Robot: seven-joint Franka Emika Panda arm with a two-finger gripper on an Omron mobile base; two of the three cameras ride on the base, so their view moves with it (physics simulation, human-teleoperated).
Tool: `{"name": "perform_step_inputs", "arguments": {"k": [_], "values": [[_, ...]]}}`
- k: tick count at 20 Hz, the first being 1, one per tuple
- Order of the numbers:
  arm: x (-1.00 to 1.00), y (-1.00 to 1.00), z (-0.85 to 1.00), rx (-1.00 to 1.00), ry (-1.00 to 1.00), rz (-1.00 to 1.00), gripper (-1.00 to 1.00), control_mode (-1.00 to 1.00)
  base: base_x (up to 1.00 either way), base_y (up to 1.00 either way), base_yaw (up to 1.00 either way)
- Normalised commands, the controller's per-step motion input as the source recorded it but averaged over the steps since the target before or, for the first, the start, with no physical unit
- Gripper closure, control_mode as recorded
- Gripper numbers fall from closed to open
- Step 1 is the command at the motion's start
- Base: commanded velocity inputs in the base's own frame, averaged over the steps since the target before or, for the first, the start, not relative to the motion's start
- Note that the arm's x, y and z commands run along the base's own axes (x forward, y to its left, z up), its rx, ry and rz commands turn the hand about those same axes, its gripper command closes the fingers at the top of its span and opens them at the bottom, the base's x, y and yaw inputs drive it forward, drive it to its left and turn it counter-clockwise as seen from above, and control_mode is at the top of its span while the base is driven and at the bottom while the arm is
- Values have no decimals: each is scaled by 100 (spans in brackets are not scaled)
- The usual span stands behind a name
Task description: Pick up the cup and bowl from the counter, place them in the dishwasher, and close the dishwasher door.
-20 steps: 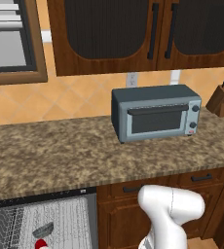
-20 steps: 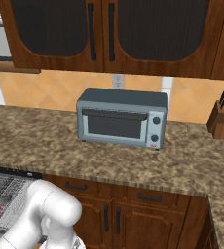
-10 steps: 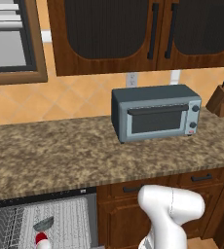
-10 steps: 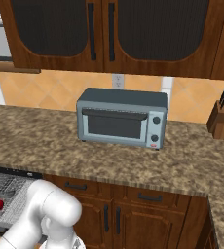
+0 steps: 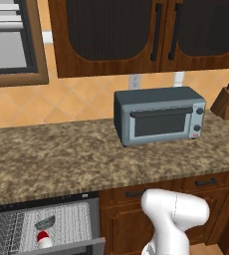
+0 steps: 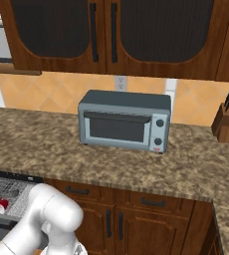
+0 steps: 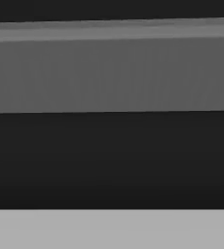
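The dishwasher [image 5: 37,202] stands open under the counter [image 5: 61,159], at the lower left of the left base view. In its white wire rack [image 5: 12,231] the red cup [image 5: 43,240] stands beside the grey bowl [image 5: 45,221]. The cup [image 6: 2,204] also shows at the left edge of the right base view. The grey edge of the dishwasher door [image 5: 61,247] runs along the front of the rack. The hand view sits close against a flat grey panel [image 7: 112,73] with a black band under it; no fingertips show there. Nothing appears held, and the jaws stand wide apart.
A grey toaster oven [image 5: 159,119] sits on the counter, with a knife block [image 5: 228,102] at the far right. Brown wooden drawers [image 5: 206,182] lie right of the dishwasher. My white arm [image 5: 173,214] rises in front of them.
The door's grey edge has come up along the front of the rack. The cup and bowl stay in the rack, and the counter scene is unchanged.
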Motion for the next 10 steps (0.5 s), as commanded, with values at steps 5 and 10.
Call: {"name": "perform_step_inputs", "arguments": {"k": [5,10], "values": [[100,-36,-7,0,0,-1,-100,-100,0,0,0],[100,-37,-14,0,0,-1,-100,-100,0,0,0]]}}
